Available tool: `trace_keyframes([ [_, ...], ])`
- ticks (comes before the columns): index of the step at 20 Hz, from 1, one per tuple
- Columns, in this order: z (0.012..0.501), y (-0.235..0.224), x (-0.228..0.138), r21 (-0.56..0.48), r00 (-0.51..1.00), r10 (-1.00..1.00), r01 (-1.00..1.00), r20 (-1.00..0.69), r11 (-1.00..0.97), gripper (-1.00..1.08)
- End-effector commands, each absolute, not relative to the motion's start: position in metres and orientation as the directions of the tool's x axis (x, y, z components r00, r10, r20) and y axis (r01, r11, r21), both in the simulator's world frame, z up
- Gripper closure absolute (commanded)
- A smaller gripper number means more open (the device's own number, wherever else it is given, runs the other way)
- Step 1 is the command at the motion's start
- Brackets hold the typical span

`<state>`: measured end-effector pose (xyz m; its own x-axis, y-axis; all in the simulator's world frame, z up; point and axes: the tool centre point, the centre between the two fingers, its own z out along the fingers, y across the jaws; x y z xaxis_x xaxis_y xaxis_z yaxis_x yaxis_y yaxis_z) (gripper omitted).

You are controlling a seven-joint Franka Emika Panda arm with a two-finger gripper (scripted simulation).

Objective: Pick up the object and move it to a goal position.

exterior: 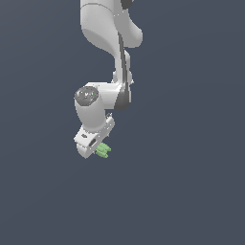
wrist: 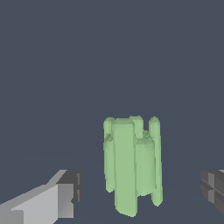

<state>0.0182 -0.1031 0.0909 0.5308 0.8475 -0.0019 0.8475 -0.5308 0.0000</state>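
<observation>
The object is a small light-green lumpy piece with ridged, finger-like lobes. In the exterior view it pokes out from under the white gripper, toward the exterior view's right. In the wrist view the object stands between the two dark finger pads, with a gap on each side. The gripper is open around the object and does not touch it. I cannot tell from either view whether the object rests on the surface.
The white arm reaches down from the top of the exterior view. Plain dark blue-grey ground surrounds the gripper on every side. No other object shows.
</observation>
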Motion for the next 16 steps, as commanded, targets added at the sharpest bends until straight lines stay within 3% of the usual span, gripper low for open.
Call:
trace_keyframes([
  [1, 0.089, -0.105, 0.018, 0.0, 0.513, 0.858, 0.858, -0.001, -0.513, -0.92],
  [16, 0.057, -0.107, 0.017, 0.0, 0.502, 0.865, 0.865, 0.0, -0.502, -0.92],
])
